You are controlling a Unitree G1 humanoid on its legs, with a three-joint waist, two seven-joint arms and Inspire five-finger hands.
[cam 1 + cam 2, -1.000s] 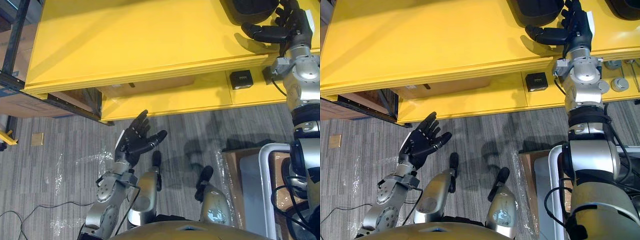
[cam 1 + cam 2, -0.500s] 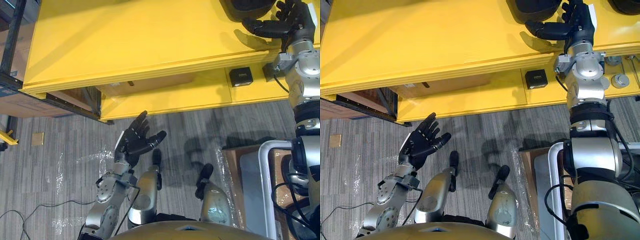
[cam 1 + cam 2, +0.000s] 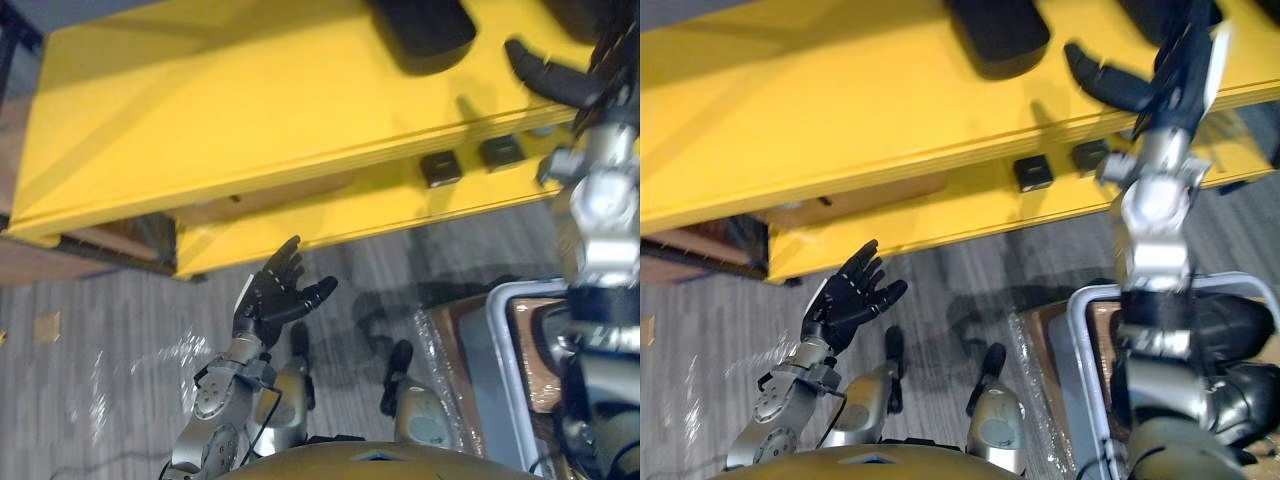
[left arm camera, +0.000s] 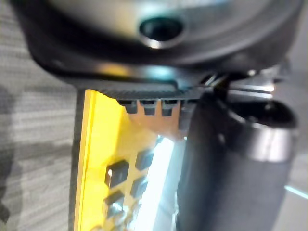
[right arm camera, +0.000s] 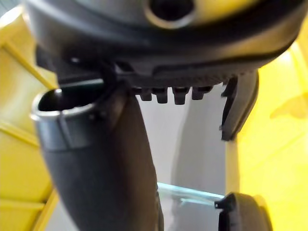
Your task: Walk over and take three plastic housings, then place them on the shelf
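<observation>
A black plastic housing (image 3: 998, 35) lies on the yellow table top (image 3: 220, 110) at the far side, and a second one (image 3: 1145, 14) shows partly behind my right hand. My right hand (image 3: 1178, 62) hovers over the table's front edge between the two, open, with its thumb stretched toward the first housing and nothing held. In the right wrist view two dark housings (image 5: 239, 108) (image 5: 243, 214) lie past the thumb. My left hand (image 3: 272, 296) hangs open and empty over the floor, in front of the table.
Under the table top a yellow lower shelf (image 3: 330, 210) carries small black boxes (image 3: 440, 168) (image 3: 500, 152). A grey bin (image 3: 495, 350) on a wrapped brown base stands on the floor at my right. A cardboard box (image 3: 870, 195) sits under the table.
The whole picture has shifted and tilted, so the camera has moved. My right hand now sits farther right of the first housing, in front of the second. The left hand keeps its pose.
</observation>
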